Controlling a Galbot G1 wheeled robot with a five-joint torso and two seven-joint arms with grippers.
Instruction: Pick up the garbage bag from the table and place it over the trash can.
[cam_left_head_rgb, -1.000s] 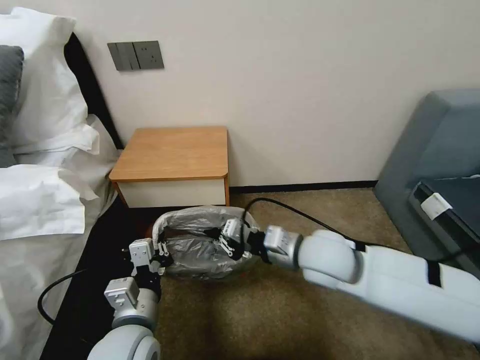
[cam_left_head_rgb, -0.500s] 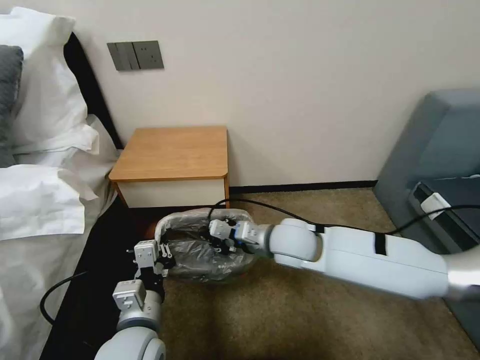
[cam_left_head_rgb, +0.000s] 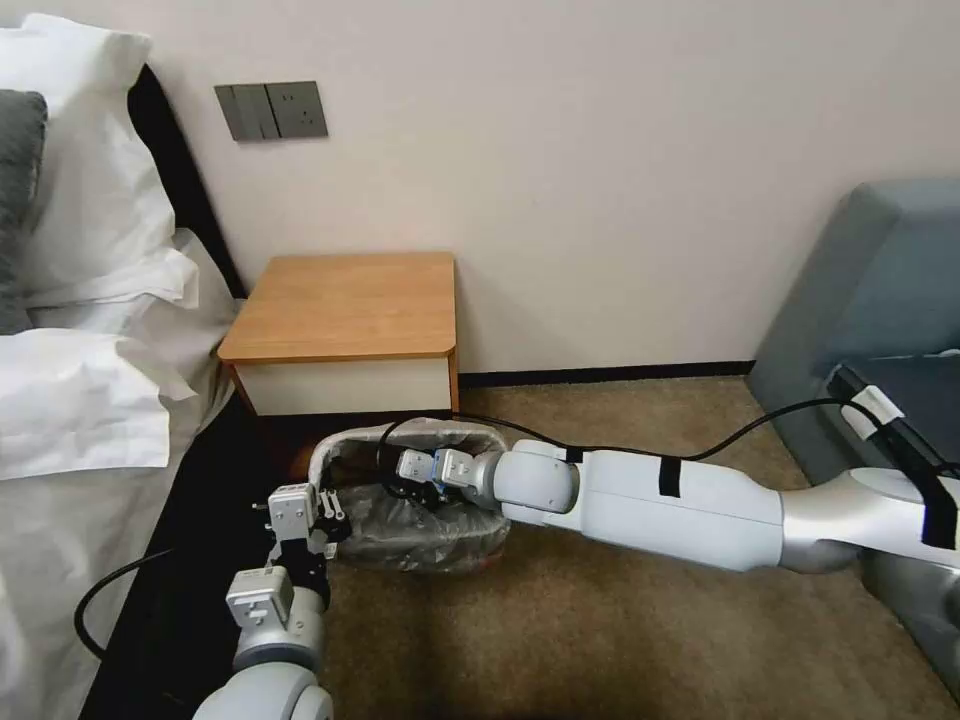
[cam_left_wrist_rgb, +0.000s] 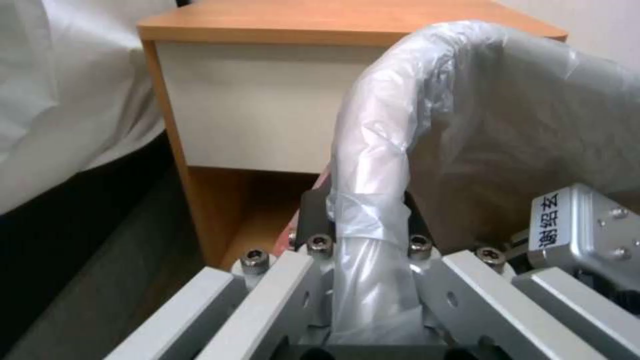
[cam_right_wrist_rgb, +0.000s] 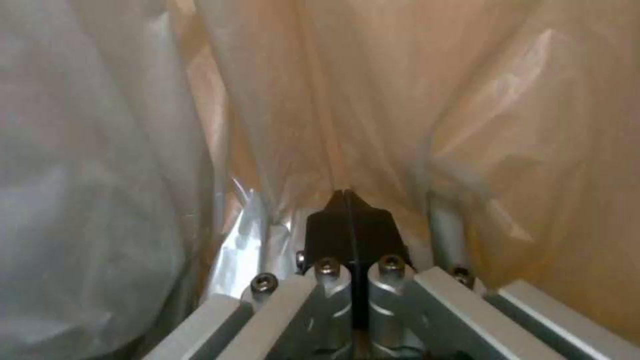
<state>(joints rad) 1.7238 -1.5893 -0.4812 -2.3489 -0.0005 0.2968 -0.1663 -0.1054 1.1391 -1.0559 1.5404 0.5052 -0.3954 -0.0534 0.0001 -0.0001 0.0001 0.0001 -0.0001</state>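
Observation:
The reddish-brown trash can (cam_left_head_rgb: 470, 432) stands on the carpet in front of the table (cam_left_head_rgb: 350, 305). The grey translucent garbage bag (cam_left_head_rgb: 430, 528) lines it and is folded over its rim. My left gripper (cam_left_head_rgb: 328, 517) is at the can's near-left rim. In the left wrist view its black pads (cam_left_wrist_rgb: 313, 212) clamp the bag-wrapped rim (cam_left_wrist_rgb: 370, 165). My right gripper (cam_left_head_rgb: 393, 485) reaches down inside the can. In the right wrist view its fingertips (cam_right_wrist_rgb: 347, 210) are shut together against the bag's (cam_right_wrist_rgb: 413, 100) inner film.
A bed with white sheets (cam_left_head_rgb: 90, 400) and a dark base lies to the left, close to my left arm. A grey sofa (cam_left_head_rgb: 880, 300) stands at the right. The wall (cam_left_head_rgb: 600, 150) is right behind the table. Open carpet (cam_left_head_rgb: 560, 640) spreads in front.
My right arm has stretched leftward and lower, its gripper going from the can's right rim deep into the bag, pressing the plastic down. The left gripper has barely shifted.

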